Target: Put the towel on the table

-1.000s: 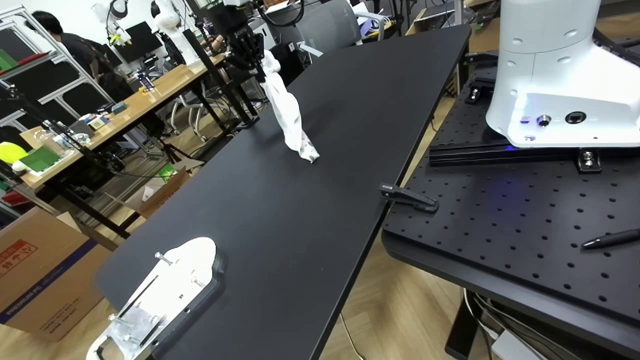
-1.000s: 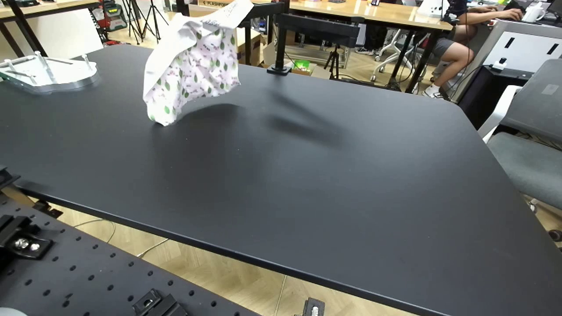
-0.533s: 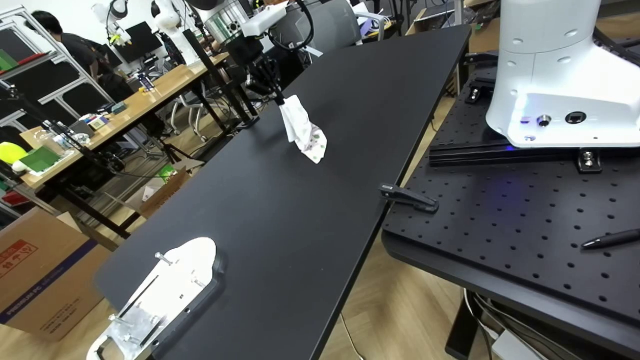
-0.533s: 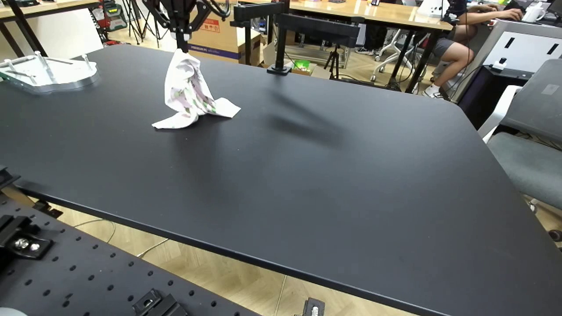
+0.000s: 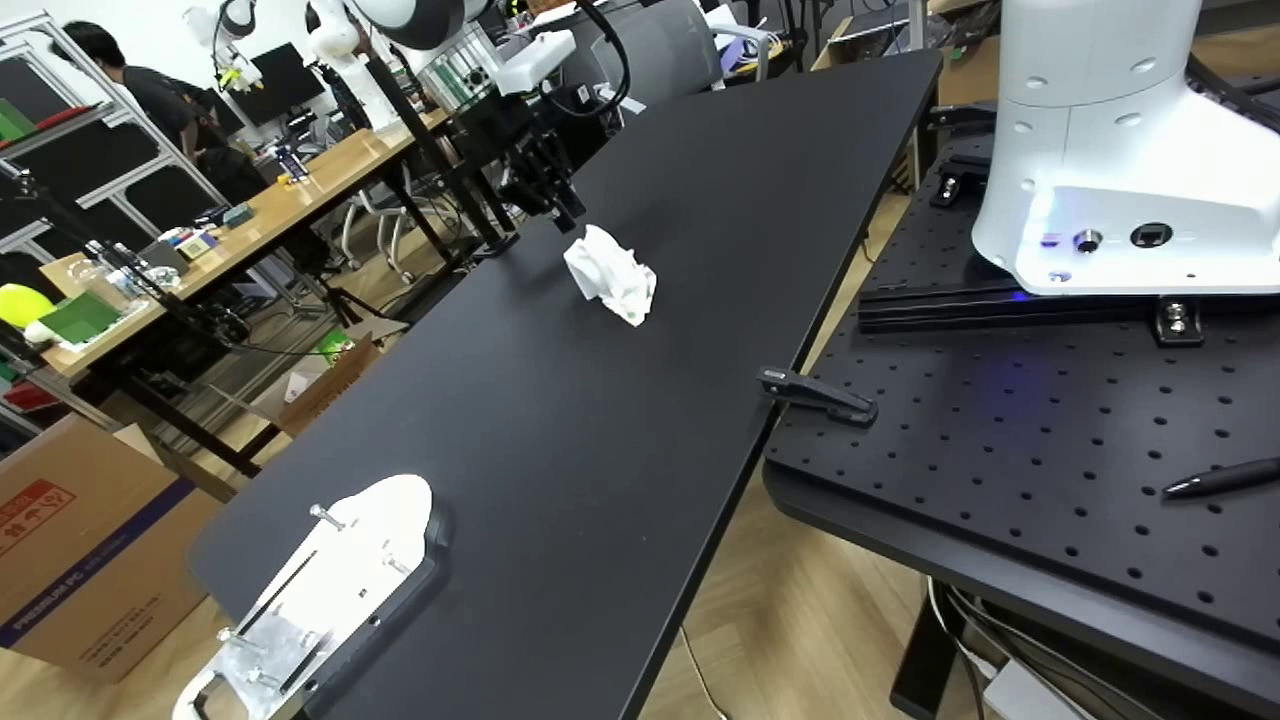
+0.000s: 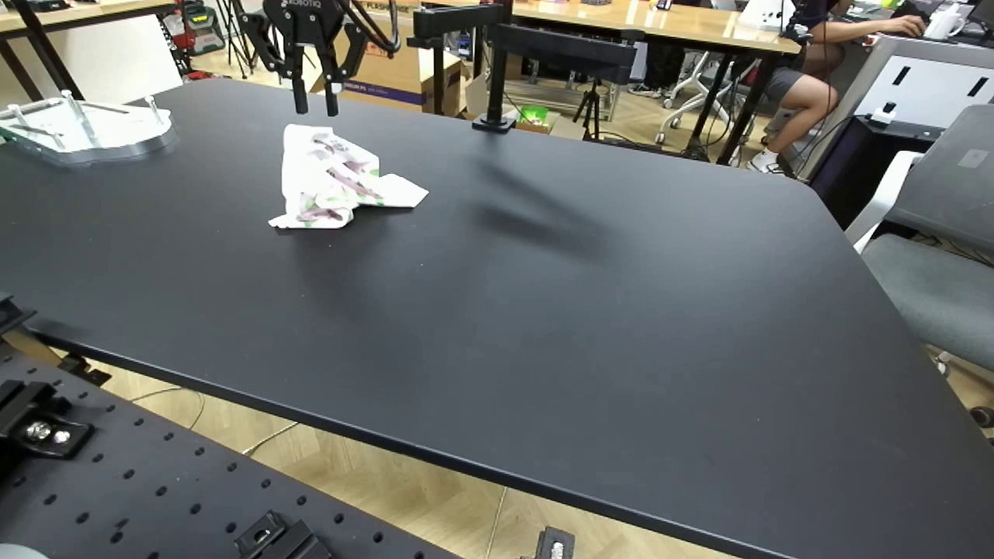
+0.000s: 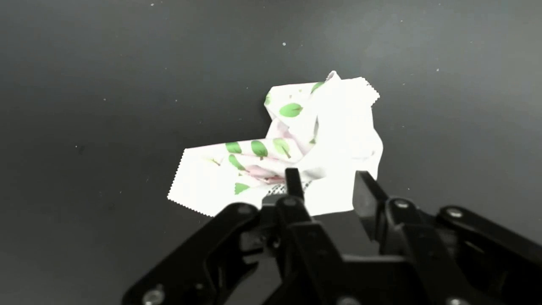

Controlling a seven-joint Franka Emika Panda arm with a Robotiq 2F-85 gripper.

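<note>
The towel, white with green leaves and pink print, lies crumpled on the black table [image 5: 520, 450]. It shows in both exterior views [image 5: 612, 278] [image 6: 326, 172] and in the wrist view [image 7: 343, 127], with one corner spread out to the side. My gripper [image 6: 316, 107] is open, its fingers apart with nothing between them. It hangs a little above the towel's far edge and does not touch it. In the wrist view the gripper [image 7: 328, 173] covers a small part of the towel's near edge. It also shows in an exterior view [image 5: 568, 215].
A white plate with upright metal pegs [image 5: 330, 580] lies at one end of the table. A black post with an arm [image 6: 495, 70] stands at the table's far edge. A black clamp [image 5: 818, 396] bridges the table edge and the perforated bench [image 5: 1000, 420] bearing the robot base.
My gripper has come down with the hanging towel, then opened and let it go. The towel has dropped and collapsed onto the table. The fingers are now apart, slightly above it.
</note>
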